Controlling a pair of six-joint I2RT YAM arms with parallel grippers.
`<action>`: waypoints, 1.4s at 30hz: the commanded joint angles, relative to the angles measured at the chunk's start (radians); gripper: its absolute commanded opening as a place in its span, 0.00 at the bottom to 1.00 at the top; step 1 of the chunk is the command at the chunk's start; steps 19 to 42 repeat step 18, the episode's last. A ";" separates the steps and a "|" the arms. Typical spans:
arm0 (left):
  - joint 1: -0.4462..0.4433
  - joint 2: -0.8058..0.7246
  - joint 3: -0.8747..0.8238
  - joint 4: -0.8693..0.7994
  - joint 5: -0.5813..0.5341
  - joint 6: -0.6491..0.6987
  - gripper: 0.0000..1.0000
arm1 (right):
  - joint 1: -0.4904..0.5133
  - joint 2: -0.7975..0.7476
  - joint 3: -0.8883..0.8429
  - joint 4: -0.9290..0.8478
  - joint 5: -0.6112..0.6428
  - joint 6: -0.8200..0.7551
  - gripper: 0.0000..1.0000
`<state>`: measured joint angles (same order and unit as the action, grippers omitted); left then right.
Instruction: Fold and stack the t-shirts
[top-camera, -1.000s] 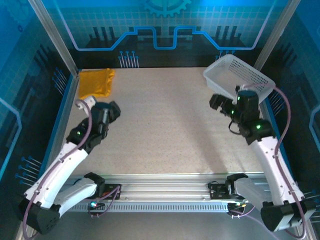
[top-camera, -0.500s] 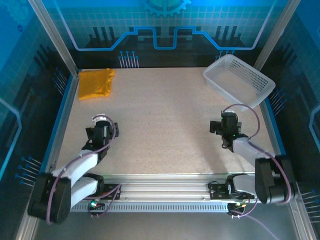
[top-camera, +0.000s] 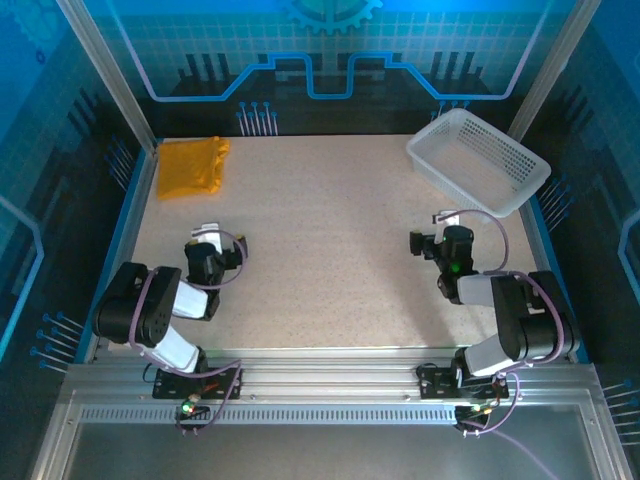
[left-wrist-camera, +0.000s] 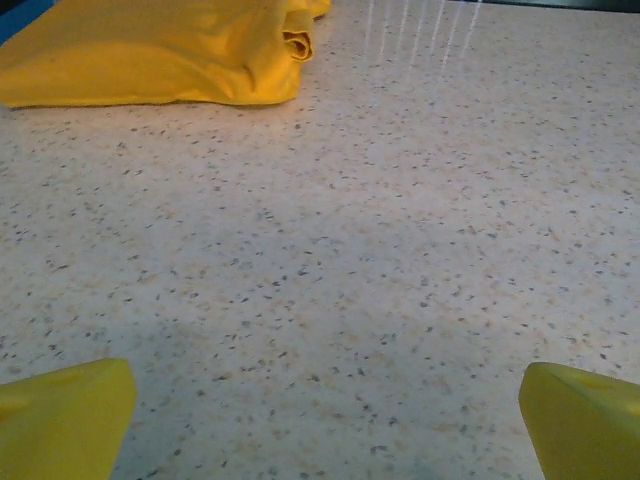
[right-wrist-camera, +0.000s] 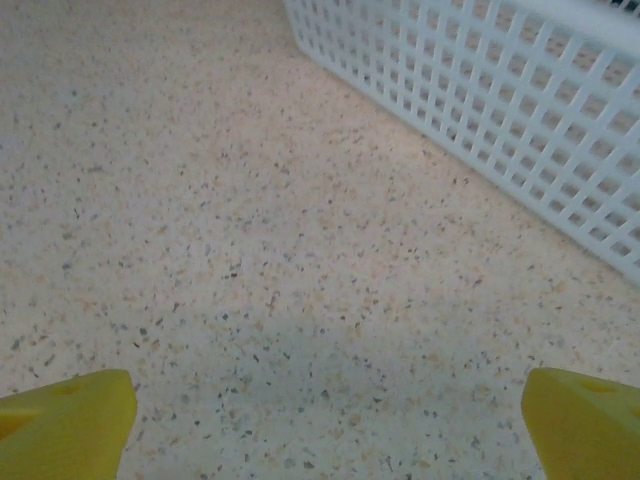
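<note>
Here's the table (top-camera: 330, 220), and the t-shirt (top-camera: 190, 167) is a compact orange-yellow bundle lying flat way out at 10 o'clock, tight into the far-left corner. By the look of it the folding is done: layers are doubled over, with one edge curled into a little roll on the side toward the middle of the table. It's a bit puffy, so a final smoothing could be what's left. One shirt is all I count, so I'd call the stacking settled with this single piece, and the job at or very near its finish.

The left gripper (left-wrist-camera: 325, 400) sits low at 8 o'clock, its yellow fingers spread wide apart with nothing between them but speckled tabletop. It faces 12 o'clock toward the shirt, well apart from it.

The right gripper (right-wrist-camera: 325, 400) mirrors it at 4 o'clock, fingers equally wide and holding nothing. The white basket (top-camera: 480, 160) lies ahead of it at 2 o'clock, near but not touching.

Now the shirt's lie. The bundle is close to square. If it has a long axis, that axis runs roughly 9 to 3, tipped slightly so the right end lifts toward 2. I can't tell which end is collar and which is hem, because the folds hide both.
</note>
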<state>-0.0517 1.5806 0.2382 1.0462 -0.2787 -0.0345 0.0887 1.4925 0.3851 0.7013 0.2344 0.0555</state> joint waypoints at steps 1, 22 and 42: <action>0.037 -0.032 0.133 -0.113 0.040 -0.009 0.99 | -0.005 0.010 0.026 0.090 -0.013 -0.024 1.00; 0.026 -0.027 0.124 -0.080 0.032 0.003 0.99 | 0.002 0.009 0.028 0.089 -0.004 -0.027 1.00; 0.026 -0.027 0.124 -0.080 0.032 0.003 0.99 | 0.002 0.009 0.028 0.089 -0.004 -0.027 1.00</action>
